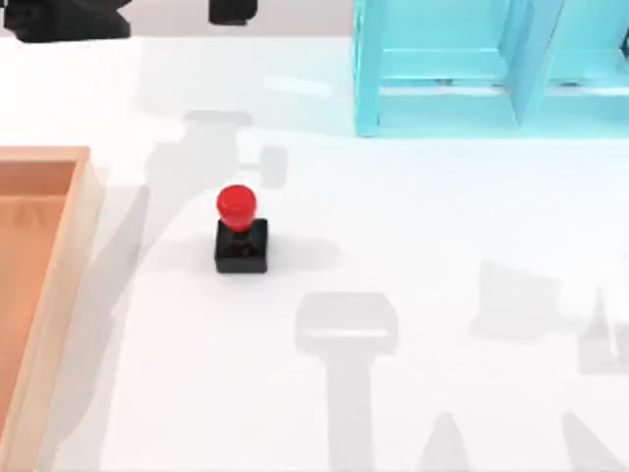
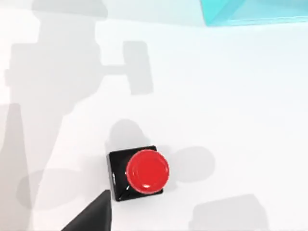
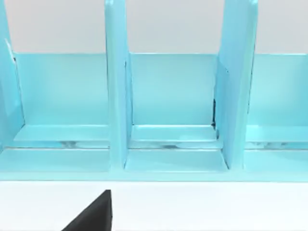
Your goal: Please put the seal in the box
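Observation:
The seal (image 1: 239,231) stands upright on the white table, left of centre, its red knob over a black square base. From above, the left wrist view shows the seal (image 2: 142,173) close below, with a black tip of my left gripper (image 2: 91,216) just beside its base and not touching it. The box (image 1: 59,256), a light-wood tray with an orange-brown inside, lies at the table's left edge, well apart from the seal. A black tip of my right gripper (image 3: 94,214) hangs over the table in front of the cyan shelf frame (image 3: 168,110).
The translucent cyan shelf frame (image 1: 491,69) stands at the back right of the table. Dark parts of an arm (image 1: 64,20) cross the top left corner. Grey shadows of the arms fall on the white table around the seal.

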`<action>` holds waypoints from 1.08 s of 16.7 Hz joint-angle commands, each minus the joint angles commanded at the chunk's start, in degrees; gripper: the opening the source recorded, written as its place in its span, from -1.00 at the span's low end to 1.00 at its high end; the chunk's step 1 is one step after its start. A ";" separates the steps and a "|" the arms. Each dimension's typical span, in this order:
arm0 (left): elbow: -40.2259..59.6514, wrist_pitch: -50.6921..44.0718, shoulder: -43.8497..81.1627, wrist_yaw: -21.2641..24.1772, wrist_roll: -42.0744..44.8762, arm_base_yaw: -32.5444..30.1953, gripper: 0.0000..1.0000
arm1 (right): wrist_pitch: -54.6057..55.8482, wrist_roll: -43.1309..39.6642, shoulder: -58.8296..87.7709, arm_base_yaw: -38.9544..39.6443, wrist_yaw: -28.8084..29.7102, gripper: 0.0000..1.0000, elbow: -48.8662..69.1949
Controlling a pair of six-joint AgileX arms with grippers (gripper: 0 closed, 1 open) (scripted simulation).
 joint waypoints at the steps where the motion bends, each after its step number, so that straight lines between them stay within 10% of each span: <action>1: 4.64 -2.74 4.91 -0.06 -1.15 -0.54 1.00 | 0.00 0.00 0.00 0.00 0.00 1.00 0.00; 9: 23.60 -21.68 33.82 -2.88 -6.64 -2.46 1.00 | 0.00 0.00 0.00 0.00 0.00 1.00 0.00; 18: 23.28 -22.68 36.21 -3.39 -6.86 -2.25 1.00 | 0.00 0.00 0.00 0.00 0.00 1.00 0.00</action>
